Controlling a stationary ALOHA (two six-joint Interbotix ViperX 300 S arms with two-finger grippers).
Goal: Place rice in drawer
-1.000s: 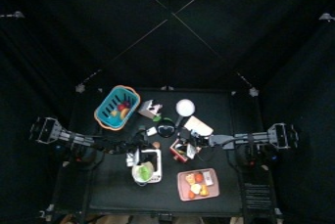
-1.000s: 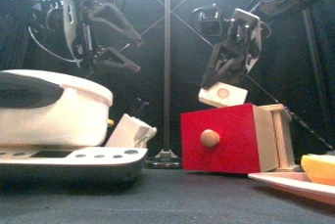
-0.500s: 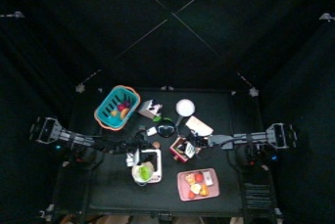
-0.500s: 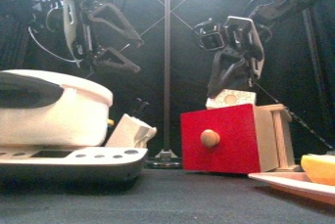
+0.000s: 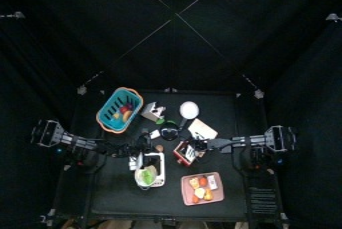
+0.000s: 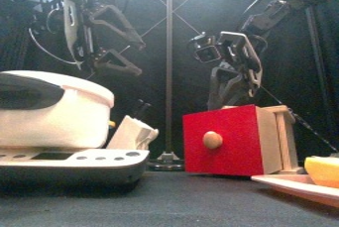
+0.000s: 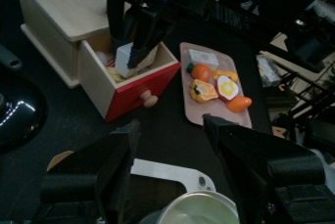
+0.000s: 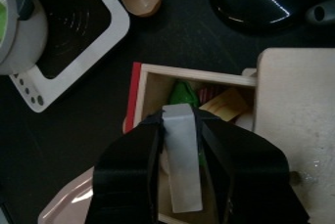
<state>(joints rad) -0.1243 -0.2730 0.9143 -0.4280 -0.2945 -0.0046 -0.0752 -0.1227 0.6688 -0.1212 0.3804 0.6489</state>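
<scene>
The rice (image 8: 183,174) is a pale block held between my right gripper's jaws. My right gripper (image 8: 183,130) is shut on it and has it down inside the open drawer (image 8: 210,96) of the small wooden box (image 7: 72,13). In the front view my right gripper (image 6: 232,92) dips behind the red drawer front (image 6: 219,140), which hides the rice. The left wrist view shows the right gripper (image 7: 137,47) in the drawer. My left gripper (image 7: 181,140) is open and empty, raised high at the left (image 6: 113,57).
A white pot stands at the front left. A plate of food (image 7: 213,83) lies to the right of the drawer. A teal basket (image 5: 119,110) and a white bowl (image 5: 190,109) sit at the back. Green and yellow items (image 8: 197,96) lie in the drawer.
My right gripper has come down with the rice from above the box into the open drawer. The left arm has not moved.
</scene>
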